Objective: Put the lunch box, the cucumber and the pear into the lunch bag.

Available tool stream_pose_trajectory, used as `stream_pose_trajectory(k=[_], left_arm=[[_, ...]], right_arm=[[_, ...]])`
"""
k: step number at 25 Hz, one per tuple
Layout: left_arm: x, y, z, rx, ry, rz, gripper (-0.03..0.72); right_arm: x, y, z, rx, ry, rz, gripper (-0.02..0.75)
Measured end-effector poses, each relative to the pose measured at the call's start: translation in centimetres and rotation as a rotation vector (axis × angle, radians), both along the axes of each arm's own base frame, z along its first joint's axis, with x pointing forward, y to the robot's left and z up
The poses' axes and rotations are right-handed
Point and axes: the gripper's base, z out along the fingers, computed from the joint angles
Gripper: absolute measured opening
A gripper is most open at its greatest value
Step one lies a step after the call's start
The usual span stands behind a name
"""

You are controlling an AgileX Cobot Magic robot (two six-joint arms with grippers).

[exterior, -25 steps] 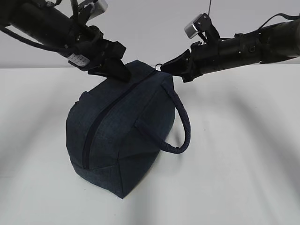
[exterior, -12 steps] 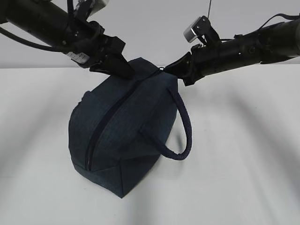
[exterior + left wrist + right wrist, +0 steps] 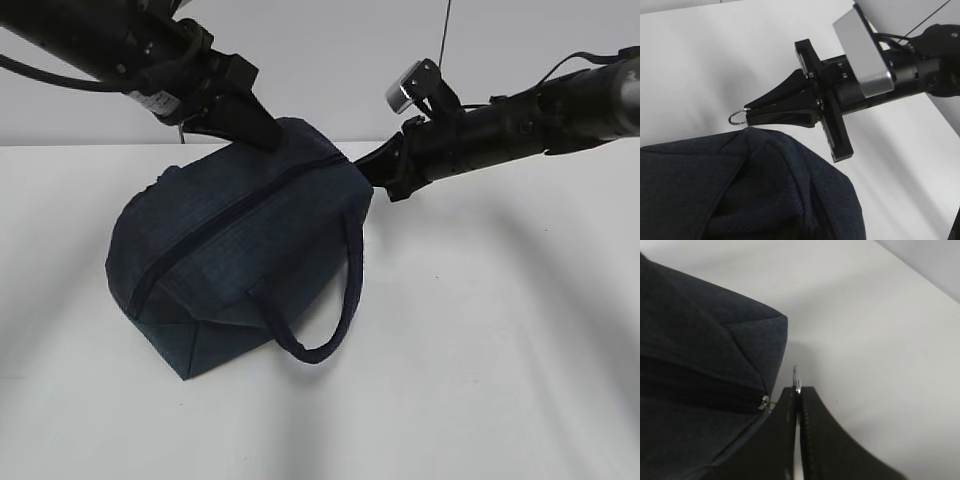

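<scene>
Lunch bag [image 3: 235, 255] held at its far end by both grippers, zip closed.

The navy lunch bag sat on the white table [image 3: 500, 350], left of centre, tilted, with its near end on the surface and its far end raised. One looped handle [image 3: 325, 320] hung down its right side. The zip [image 3: 215, 232] ran closed along the top. The right gripper [image 3: 799, 395] was clamped tight on the silver ring pull [image 3: 796, 377] at the bag's far right corner; the ring stood edge-on between the pads. The left gripper [image 3: 262, 135] was pressed narrowly together on the fabric of the bag's far left upper edge. Lunch box, cucumber and pear were not visible in any view.
</scene>
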Motion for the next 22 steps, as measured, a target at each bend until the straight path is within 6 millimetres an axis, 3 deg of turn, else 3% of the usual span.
stream_pose_trajectory(k=[14, 22], left_arm=[[0.0, 0.1, -0.3, 0.015, 0.01, -0.002, 0.004], [1.3, 0.1, -2.4, 0.065, 0.022, 0.034, 0.032]], right_arm=[[-0.1, 0.4, 0.3, 0.067, 0.018, 0.036, 0.017], [0.0, 0.4, 0.7, 0.114, 0.065, 0.004, 0.379]])
